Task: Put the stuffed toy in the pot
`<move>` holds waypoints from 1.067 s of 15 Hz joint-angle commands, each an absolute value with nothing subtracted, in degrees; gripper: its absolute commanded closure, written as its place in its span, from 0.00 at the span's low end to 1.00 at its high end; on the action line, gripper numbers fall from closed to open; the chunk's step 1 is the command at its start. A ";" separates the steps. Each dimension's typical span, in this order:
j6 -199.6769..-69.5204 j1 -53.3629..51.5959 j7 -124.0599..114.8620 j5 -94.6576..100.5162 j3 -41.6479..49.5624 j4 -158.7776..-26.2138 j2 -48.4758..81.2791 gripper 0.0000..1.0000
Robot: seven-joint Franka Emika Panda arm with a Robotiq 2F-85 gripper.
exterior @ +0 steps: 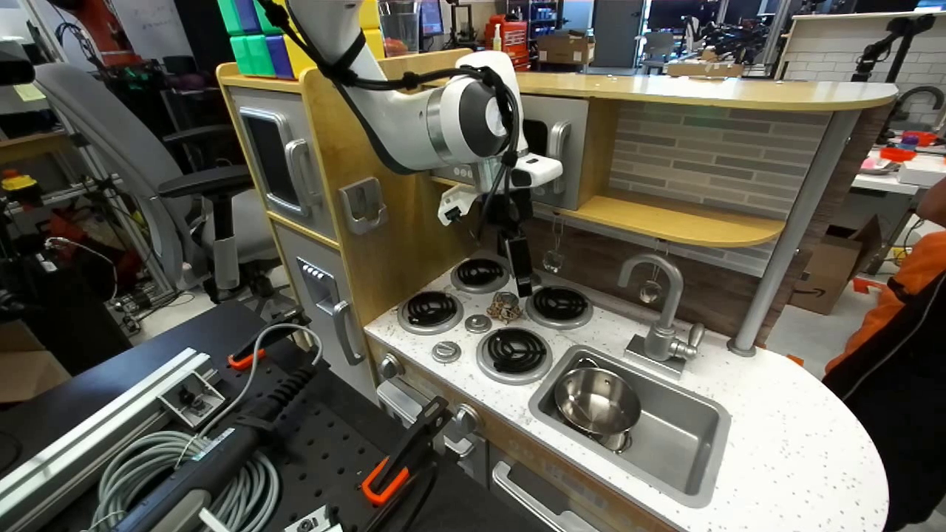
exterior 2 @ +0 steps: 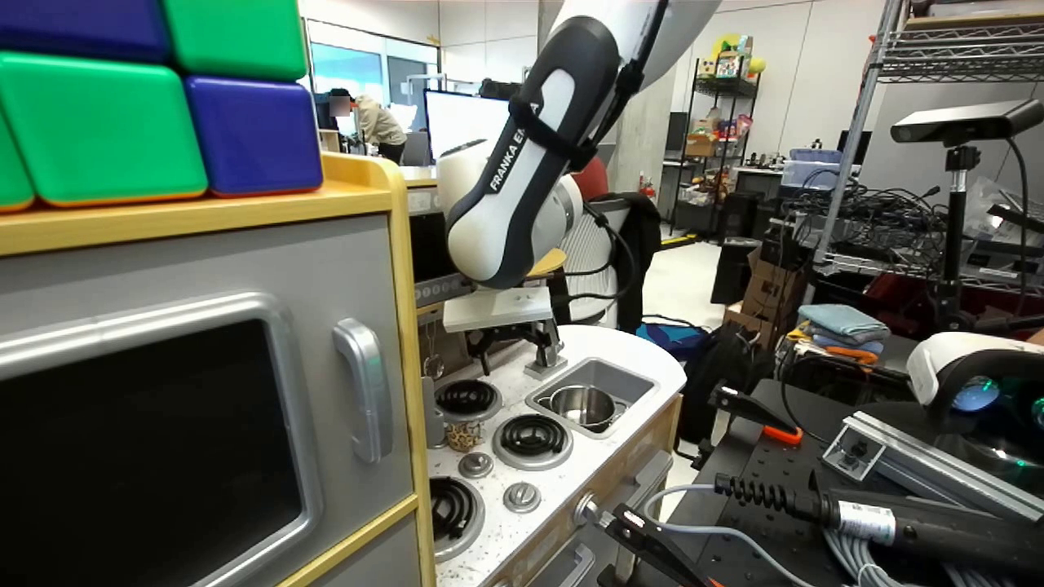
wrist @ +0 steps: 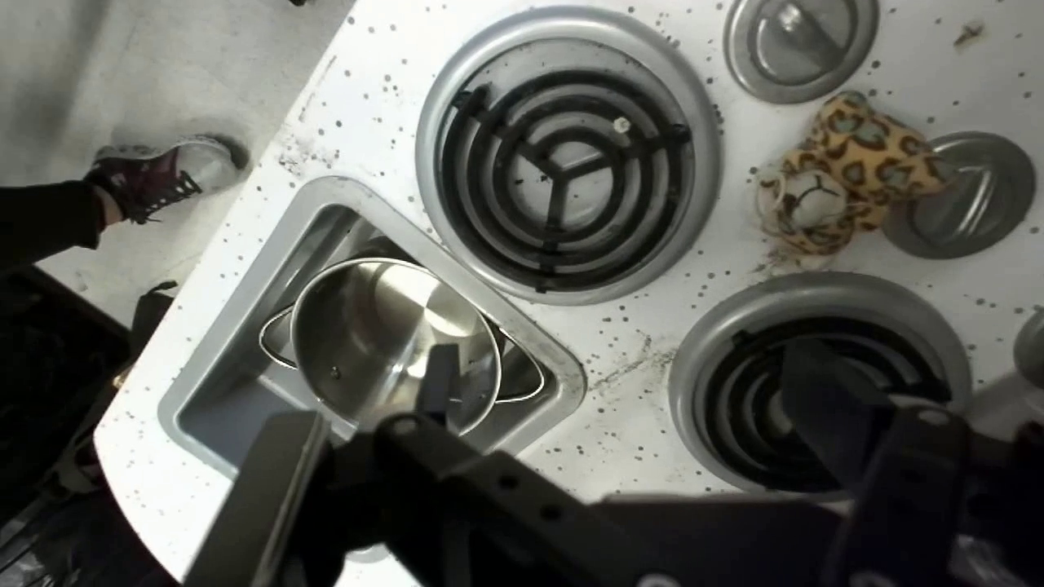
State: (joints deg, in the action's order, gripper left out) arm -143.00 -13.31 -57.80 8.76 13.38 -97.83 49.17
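Note:
The stuffed toy [wrist: 864, 163] is a small tan lump with dark leopard spots. It lies on the white stove top among the burners, against a round grey knob; it shows in both exterior views [exterior: 505, 307] [exterior 2: 463, 436]. The pot [wrist: 383, 326] is round, shiny silver and stands inside the grey sink, looking empty; both exterior views show it [exterior: 597, 403] [exterior 2: 581, 405]. My gripper [wrist: 624, 371] is open and empty, its fingers wide apart above the counter. In the wrist view one finger overlaps the pot and one a burner. The toy is off to the side, apart from the fingers.
Black burners [exterior: 515, 350] and grey knobs [wrist: 966, 196] surround the toy. The sink [exterior: 713, 451] has a grey faucet [exterior: 665, 310] behind it. A wooden cabinet side [exterior: 410, 244] rises beside the stove, and a shelf [exterior: 680, 214] hangs above the back.

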 commanded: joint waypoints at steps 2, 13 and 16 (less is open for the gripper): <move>-142.90 -13.29 -57.72 8.67 13.34 -97.70 49.38 0.00; -167.11 -14.60 -45.50 12.48 15.68 -108.21 51.24 0.00; -179.75 -12.83 -41.20 7.89 13.71 -106.70 55.30 0.00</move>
